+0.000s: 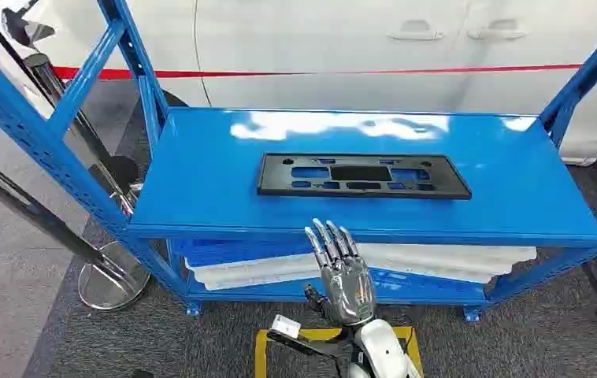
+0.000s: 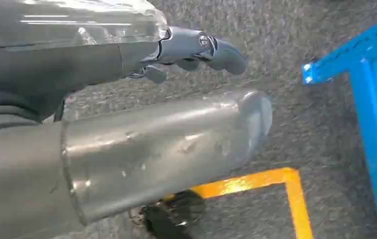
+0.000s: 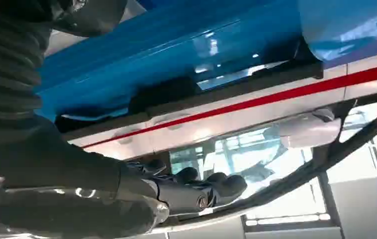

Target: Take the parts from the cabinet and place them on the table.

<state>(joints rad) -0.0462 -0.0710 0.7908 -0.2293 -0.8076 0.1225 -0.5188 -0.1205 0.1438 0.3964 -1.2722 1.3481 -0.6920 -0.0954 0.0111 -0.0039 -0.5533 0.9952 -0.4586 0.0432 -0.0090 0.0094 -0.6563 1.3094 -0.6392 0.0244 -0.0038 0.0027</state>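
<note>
Nearest the head camera: right robot hand (image 1: pixel 342 272), raised in front of the blue cabinet (image 1: pixel 201 213), fingers straight and slightly apart, holding nothing, just short of the top shelf's front edge. Beyond it, flat on the top shelf (image 1: pixel 500 189) and well apart from the fingertips, the black part (image 1: pixel 362 175): a long, thin rectangular plate with several cut-out windows, lying lengthwise across the shelf, roughly centred and a little further in than the hand. Seen edge-on in the right wrist view as a dark strip (image 3: pixel 166 92) on the glossy blue. Probably light moulded plastic, fairly stiff but likely to flex if lifted by one end; smooth and low-lying, so hard to get fingers under on the slick shelf. Best taken along the near long edge or through a central cut-out, close to the middle to keep it level. Left robot hand (image 2: pixel 196 50) hanging low over the grey carpet beside the cabinet's foot, fingers open and extended, nothing in them. On the lower shelf, a stack of white panels (image 1: pixel 437 264).
</note>
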